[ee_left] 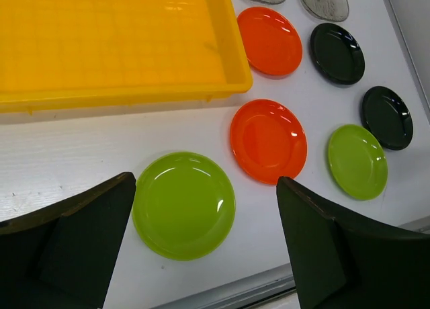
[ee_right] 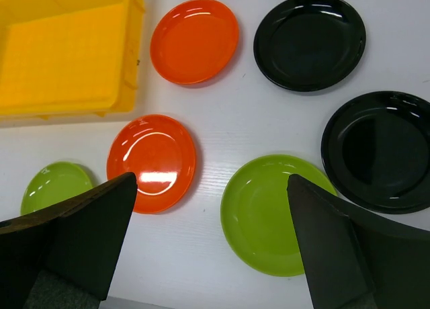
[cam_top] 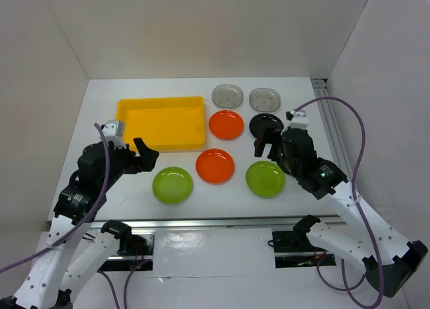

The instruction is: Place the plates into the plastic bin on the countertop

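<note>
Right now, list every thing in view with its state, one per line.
Bin: upright, empty, on table.
Far orange plate: on table.
Near orange plate: on table.
Left green plate: on table.
Right green plate: on table.
Far black plate: on table.
Near black plate: on table.
Left grey dish: on table.
Right grey dish: on table.
Left pincer: open, empty.
Right pincer: open, empty.
</note>
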Robot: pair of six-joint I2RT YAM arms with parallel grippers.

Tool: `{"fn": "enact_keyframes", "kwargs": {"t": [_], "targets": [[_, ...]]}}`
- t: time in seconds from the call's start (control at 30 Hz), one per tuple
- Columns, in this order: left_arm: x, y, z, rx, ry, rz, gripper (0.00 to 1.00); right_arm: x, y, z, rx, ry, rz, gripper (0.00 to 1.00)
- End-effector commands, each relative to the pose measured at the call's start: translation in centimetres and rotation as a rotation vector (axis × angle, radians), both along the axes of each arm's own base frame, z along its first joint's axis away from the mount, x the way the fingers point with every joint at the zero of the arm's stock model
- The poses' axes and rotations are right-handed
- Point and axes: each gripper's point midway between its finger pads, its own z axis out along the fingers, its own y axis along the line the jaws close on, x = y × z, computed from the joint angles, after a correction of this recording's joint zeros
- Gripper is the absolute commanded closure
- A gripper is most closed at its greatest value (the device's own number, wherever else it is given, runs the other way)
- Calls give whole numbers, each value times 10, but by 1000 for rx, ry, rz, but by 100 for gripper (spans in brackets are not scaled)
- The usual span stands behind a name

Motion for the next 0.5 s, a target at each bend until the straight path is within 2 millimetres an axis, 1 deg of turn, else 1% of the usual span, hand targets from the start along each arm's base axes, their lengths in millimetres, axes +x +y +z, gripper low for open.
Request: {"fn": "enact_keyframes", "kwargs": {"t": [0.0, 0.07, 0.1, 0.17, 0.2, 0.27, 0.3, 0.37, 0.4, 0.43, 0.47], "targets": [[3, 3, 11, -1, -43, 17, 1, 2, -3, 18, 28, -41, -32, 0], [3, 3, 15, -4, -51, 17, 1, 1, -1, 18, 33, -37, -19, 0], [1, 6, 15, 0, -53, 30, 1, 1, -1, 13, 18, -30, -16, 0], [1, 11, 16, -46, -28, 95, 1, -2, -1, 21, 41, -55, -7, 0], [-1, 16, 13, -56, -3, 135, 1, -2, 1, 21, 37, -54, 6, 0], [-9, 17, 17, -148, 10, 179, 1, -3, 0, 24, 42, -63, 6, 0], [-12, 16, 0, -174, 56, 199, 1, -5, 3, 24, 49, -58, 24, 0], [-18, 4, -15, -299, 109, 203, 1, -10, 7, 15, 40, -43, 66, 0], [-22, 1, -20, -346, 105, 197, 1, -13, 13, 15, 60, -42, 105, 0], [-24, -3, -51, -361, 168, 197, 1, -14, 17, 10, 67, -36, 123, 0], [-24, -5, -60, -397, 187, 216, 1, -15, 20, 10, 78, -40, 140, 0]]}}
